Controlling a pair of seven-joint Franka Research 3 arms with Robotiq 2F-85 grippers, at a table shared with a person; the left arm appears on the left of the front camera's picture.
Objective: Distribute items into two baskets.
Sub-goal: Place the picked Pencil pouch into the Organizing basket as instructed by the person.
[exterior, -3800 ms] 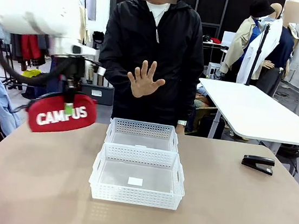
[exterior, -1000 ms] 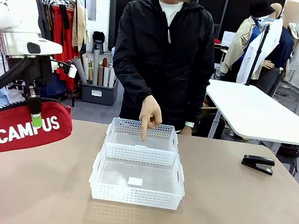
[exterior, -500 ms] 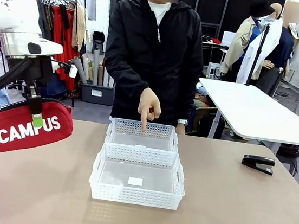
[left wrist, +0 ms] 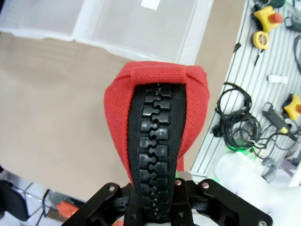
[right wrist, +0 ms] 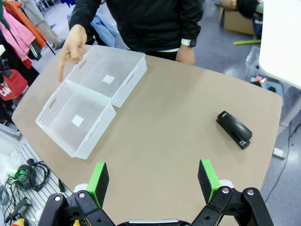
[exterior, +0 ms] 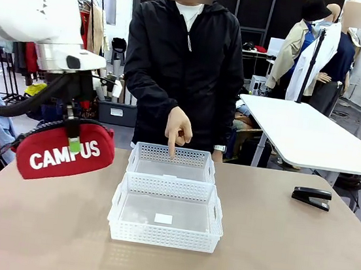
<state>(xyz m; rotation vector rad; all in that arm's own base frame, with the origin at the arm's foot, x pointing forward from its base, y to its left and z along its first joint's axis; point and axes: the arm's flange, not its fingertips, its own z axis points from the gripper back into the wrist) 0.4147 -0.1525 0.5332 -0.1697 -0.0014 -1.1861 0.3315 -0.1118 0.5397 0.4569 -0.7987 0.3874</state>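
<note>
— What's at the left?

— The left tool [exterior: 74,140] hangs from its white arm, clamped tight on the top edge of the red pouch [exterior: 66,152]. The pouch is in the air above the desk's [exterior: 284,253] left edge, tilted so the white "CAMPUS" lettering climbs to the right. It is left of the baskets and apart from them.

— And from that wrist?

— The left tool [left wrist: 157,209] has the black zipper [left wrist: 157,155] between its fingers, the red pouch [left wrist: 141,108] hanging beyond it over the desk.

— The middle?

— Two white baskets sit end to end, touching. The near basket [exterior: 162,237] has a small white label [exterior: 163,218] on its floor. Behind it is the far basket [exterior: 139,158], next to the person. The person's hand [exterior: 178,128] points one finger down at the far basket's back wall – whether it touches, I cannot tell.

— The right side?

— The black stapler [exterior: 312,197] lies flat on the desk, well apart from the baskets. In the right wrist view, the right tool [right wrist: 154,180] hovers over bare desk with its jaws spread wide, the stapler [right wrist: 233,128] ahead of it.
</note>
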